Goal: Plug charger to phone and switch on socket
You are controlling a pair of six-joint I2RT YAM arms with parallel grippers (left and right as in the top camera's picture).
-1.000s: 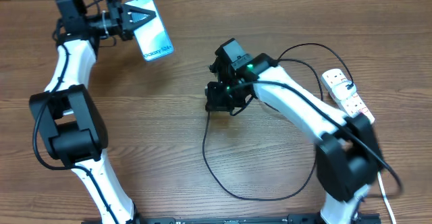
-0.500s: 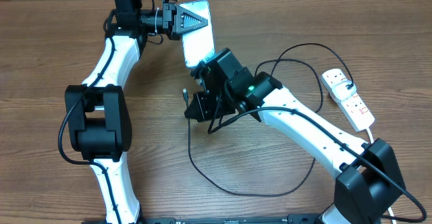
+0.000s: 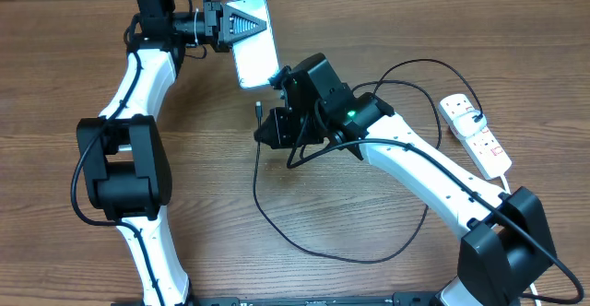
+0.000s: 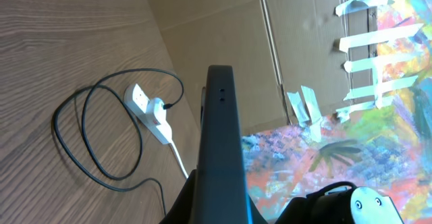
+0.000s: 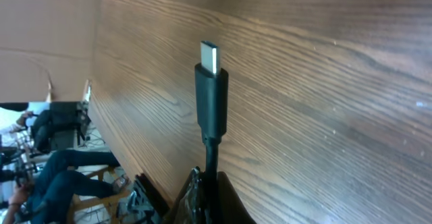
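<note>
Wooden table (image 3: 55, 66): left gripper (image 3: 247, 26) holds phone (image 3: 254, 59) (aloft), right gripper (image 3: 270, 129) seemingly pinches charger (image 5: 211, 96).

Bright even overhead light, soft shadows, sharp focus, wrist views tilted

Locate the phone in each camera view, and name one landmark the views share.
Overhead: the phone, top centre, screen showing.
Left wrist: the phone runs up the centre, edge-on, a dark strip.
Right wrist: not in view.
Shared landmark: the charger, seen in all three views.
</note>
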